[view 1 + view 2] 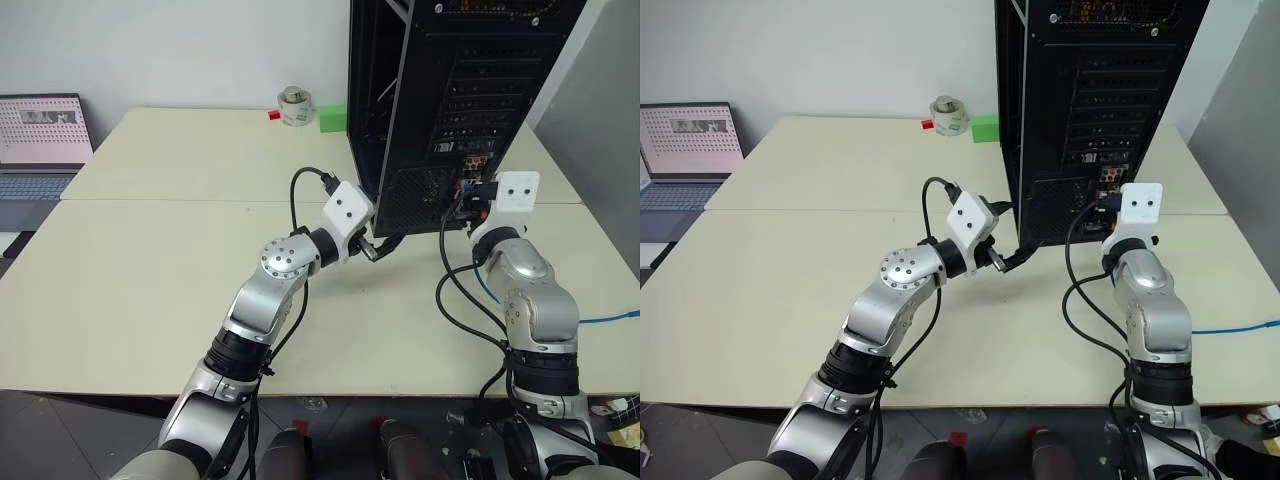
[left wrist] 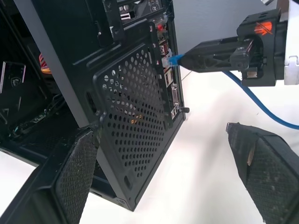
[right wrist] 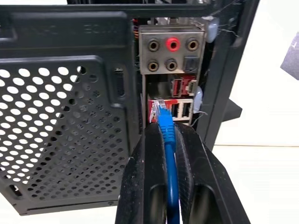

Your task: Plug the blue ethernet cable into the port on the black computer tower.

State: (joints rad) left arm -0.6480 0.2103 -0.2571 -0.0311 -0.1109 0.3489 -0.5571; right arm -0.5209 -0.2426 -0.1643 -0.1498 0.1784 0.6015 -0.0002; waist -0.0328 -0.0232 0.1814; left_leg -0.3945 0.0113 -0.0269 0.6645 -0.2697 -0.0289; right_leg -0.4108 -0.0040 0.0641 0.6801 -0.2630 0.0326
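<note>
Tower [image 1: 455, 90] upright at the back of the tabletop [image 1: 150, 270], rear panel facing us. Our right tool [image 3: 167, 133] is clamped on the cable [image 3: 167, 135] just behind its clear plug [image 3: 158, 108], fingers [image 3: 145, 172] pressed against the blue cord on both sides. Plug tip sits right at the port [image 3: 158, 112] in the red-and-silver connector block below the audio jacks [image 3: 173, 45]; we cannot tell if it is seated or only touching. Behind the right tool, the cable trails down and off to the right over the tabletop [image 1: 610, 318]. Our left tool [image 2: 159, 172] is spread wide apart, holding nothing, at the tower's lower corner beside the mesh vent [image 2: 135, 107]; one finger [image 2: 77, 172] is close against the mesh edge. Laptop [image 1: 40, 140] at far left, green block [image 1: 333, 118] and small jar [image 1: 296, 106] behind.
</note>
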